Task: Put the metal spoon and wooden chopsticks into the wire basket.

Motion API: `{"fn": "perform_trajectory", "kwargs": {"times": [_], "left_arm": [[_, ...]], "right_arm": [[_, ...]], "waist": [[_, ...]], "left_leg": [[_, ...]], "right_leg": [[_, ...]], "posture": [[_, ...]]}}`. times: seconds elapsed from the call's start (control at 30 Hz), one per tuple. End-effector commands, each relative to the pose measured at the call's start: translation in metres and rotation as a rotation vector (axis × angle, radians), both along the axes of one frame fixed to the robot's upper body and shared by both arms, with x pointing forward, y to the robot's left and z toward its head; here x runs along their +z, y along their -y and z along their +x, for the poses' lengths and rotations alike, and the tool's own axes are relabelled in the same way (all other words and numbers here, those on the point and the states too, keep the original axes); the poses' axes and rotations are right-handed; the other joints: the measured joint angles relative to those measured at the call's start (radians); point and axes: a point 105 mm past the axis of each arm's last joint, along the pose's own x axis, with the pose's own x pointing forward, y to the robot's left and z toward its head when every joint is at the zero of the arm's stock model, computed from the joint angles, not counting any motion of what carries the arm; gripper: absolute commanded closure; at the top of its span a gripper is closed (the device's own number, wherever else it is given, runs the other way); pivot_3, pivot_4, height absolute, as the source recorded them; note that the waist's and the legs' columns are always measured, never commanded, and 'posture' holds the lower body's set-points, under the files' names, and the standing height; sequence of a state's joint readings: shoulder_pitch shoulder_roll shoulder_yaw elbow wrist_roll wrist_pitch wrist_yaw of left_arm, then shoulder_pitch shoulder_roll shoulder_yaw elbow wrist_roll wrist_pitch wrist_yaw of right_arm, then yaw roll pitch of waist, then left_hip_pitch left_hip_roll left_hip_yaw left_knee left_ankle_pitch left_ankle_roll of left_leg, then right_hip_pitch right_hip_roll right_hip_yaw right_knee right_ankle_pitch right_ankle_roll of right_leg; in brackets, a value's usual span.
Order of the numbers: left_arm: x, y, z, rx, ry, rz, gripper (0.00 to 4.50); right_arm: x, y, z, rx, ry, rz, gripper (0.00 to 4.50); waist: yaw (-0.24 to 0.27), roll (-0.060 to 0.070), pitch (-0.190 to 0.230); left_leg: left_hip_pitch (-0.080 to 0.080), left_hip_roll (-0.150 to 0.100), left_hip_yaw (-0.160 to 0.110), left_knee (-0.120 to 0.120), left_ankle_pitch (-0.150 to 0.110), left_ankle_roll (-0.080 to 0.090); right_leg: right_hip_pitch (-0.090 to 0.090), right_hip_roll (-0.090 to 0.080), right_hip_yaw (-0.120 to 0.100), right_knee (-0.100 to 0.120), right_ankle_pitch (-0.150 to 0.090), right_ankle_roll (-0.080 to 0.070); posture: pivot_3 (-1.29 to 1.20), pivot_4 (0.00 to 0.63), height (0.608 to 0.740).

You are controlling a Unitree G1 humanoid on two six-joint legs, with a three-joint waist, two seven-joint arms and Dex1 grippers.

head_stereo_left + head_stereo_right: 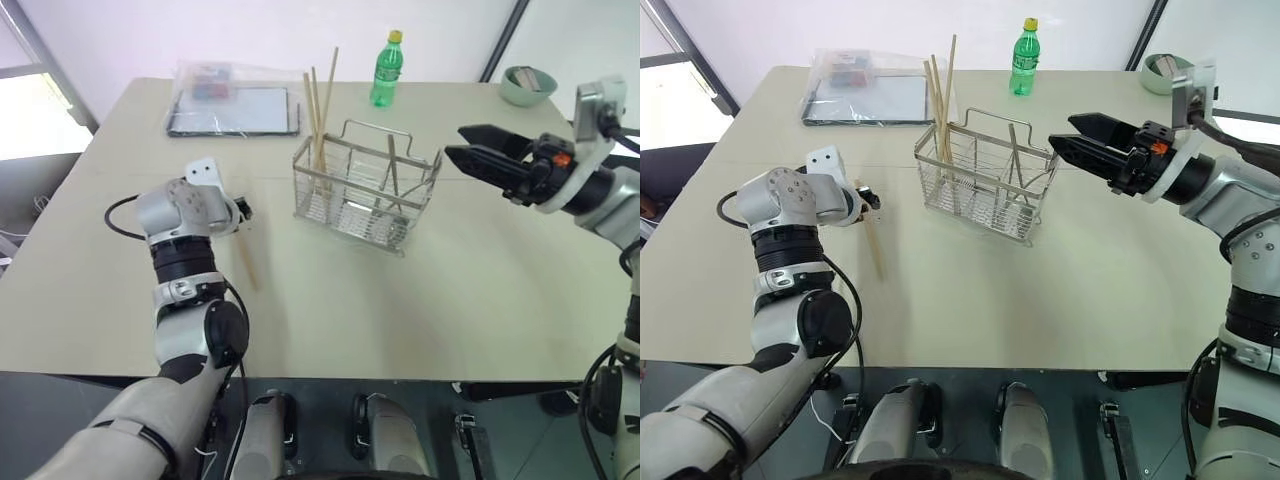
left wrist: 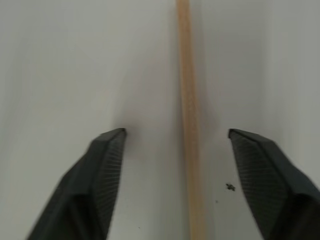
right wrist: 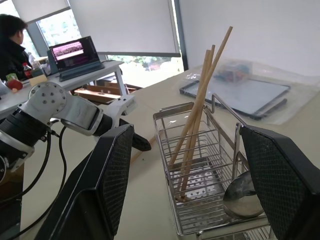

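Chopsticks [image 1: 320,110] stand leaning in the end compartment of the wire basket [image 1: 365,190], three of them as far as we can count, their tips rising well above its rim. We see the metal spoon [image 3: 242,196] in the basket too, bowl down against the mesh floor in a compartment further along, its thin handle sticking up near the loop handle.

One more wooden chopstick [image 2: 189,125] lies flat on the table [image 1: 450,300]. Our left pincer [image 2: 176,145] hangs right over it, fingers spread, and the stick runs lengthwise between the two fingertips [image 2: 107,150], nearer the one than the other. We cannot tell for sure whether either pad touches it; a gap shows on both sides. From the head views, this stick reaches from the left pincer back towards us across the tabletop, and the basket sits just beyond and to the right of that pincer.

Our right pincer [image 1: 470,145] is held in the air, fingers spread and holding nothing, pointing across at the basket from its right side, apart from it.

Beyond the basket we see a green bottle [image 1: 386,68] with a yellow cap, a clear plastic bag [image 1: 235,100] over a dark flat thing, and a pale bowl [image 1: 528,85] at the table's far corner. In the right wrist view, a person [image 3: 12,42] sits at a desk with a laptop [image 3: 75,55].
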State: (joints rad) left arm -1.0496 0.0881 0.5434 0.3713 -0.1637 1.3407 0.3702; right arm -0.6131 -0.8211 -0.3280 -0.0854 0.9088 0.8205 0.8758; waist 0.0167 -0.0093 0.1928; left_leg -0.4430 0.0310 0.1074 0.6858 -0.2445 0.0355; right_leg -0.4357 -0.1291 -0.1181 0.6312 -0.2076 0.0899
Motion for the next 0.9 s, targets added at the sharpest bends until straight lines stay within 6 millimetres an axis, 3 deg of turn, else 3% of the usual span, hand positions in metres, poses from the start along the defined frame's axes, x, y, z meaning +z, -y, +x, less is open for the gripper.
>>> {"fn": "perform_trajectory", "kwargs": {"times": [0.03,0.13,0.23,0.33,0.53,0.63,0.7,0.8,0.9], "left_arm": [[0.001,0.009,0.004,-0.035,0.003,-0.01,2.94],[0.004,0.005,0.005,-0.027,0.015,-0.006,4.46],[0.013,-0.004,0.01,-0.004,0.063,0.019,4.46],[0.039,-0.022,0.021,0.039,0.21,0.071,4.46],[0.149,-0.049,0.039,0.13,0.775,-0.018,4.46],[0.228,-0.026,0.026,0.001,1.135,-0.282,4.46],[0.258,-0.008,0.015,-0.099,1.256,-0.371,4.46],[0.28,0.029,0.003,-0.259,1.322,-0.45,4.46],[0.282,0.061,-0.006,-0.392,1.332,-0.439,4.46]], "right_arm": [[0.014,0.002,-0.009,0.0,0.076,-0.014,1.02],[0.016,0.003,-0.01,0.003,0.081,-0.014,1.02],[0.017,0.004,-0.009,0.003,0.084,-0.016,1.02],[0.019,0.006,-0.01,0.006,0.088,-0.022,1.02],[0.022,0.009,-0.009,0.008,0.089,-0.035,1.02],[0.024,0.009,-0.008,0.009,0.085,-0.04,1.02],[0.025,0.009,-0.007,0.011,0.083,-0.041,1.02],[0.026,0.008,-0.007,0.012,0.084,-0.04,1.02],[0.027,0.008,-0.006,0.007,0.085,-0.034,1.02]], "waist": [[0.001,0.0,0.0],[0.001,0.0,0.0],[0.0,0.0,0.0],[-0.003,-0.001,0.001],[-0.002,-0.002,0.001],[0.003,-0.002,0.001],[0.004,-0.002,0.001],[0.003,-0.002,0.001],[0.0,-0.002,0.001]], "left_leg": [[0.0,0.0,0.0,0.0,0.0,0.0],[0.0,0.0,0.0,0.0,0.0,0.0],[0.0,0.0,0.0,0.0,0.0,0.0],[-0.001,0.0,0.0,0.0,0.0,0.0],[-0.004,0.0,0.001,-0.001,0.001,-0.002],[-0.005,-0.001,0.002,0.0,0.001,-0.002],[-0.006,-0.002,0.002,0.0,0.001,-0.002],[-0.006,-0.002,0.003,0.0,0.001,-0.002],[-0.006,-0.002,0.003,0.0,0.001,-0.002]], "right_leg": [[0.0,0.0,0.0,0.0,0.0,0.0],[0.0,-0.001,0.0,0.0,0.0,0.0],[0.0,-0.001,0.0,0.0,0.0,0.0],[-0.001,0.0,0.0,0.0,0.0,0.0],[-0.005,0.0,0.0,0.0,0.001,-0.001],[-0.005,-0.002,-0.001,-0.001,0.001,-0.001],[-0.004,-0.003,-0.001,-0.002,0.001,0.0],[-0.004,-0.004,-0.001,-0.003,0.001,0.0],[-0.004,-0.003,-0.001,-0.002,0.001,0.0]], "posture": [[0.0,0.15,0.707],[0.0,0.15,0.707],[0.0,0.15,0.707],[0.0,0.15,0.707],[0.0,0.15,0.707],[0.0,0.15,0.707],[0.0,0.15,0.707],[0.0,0.15,0.707],[0.0,0.15,0.707]]}}
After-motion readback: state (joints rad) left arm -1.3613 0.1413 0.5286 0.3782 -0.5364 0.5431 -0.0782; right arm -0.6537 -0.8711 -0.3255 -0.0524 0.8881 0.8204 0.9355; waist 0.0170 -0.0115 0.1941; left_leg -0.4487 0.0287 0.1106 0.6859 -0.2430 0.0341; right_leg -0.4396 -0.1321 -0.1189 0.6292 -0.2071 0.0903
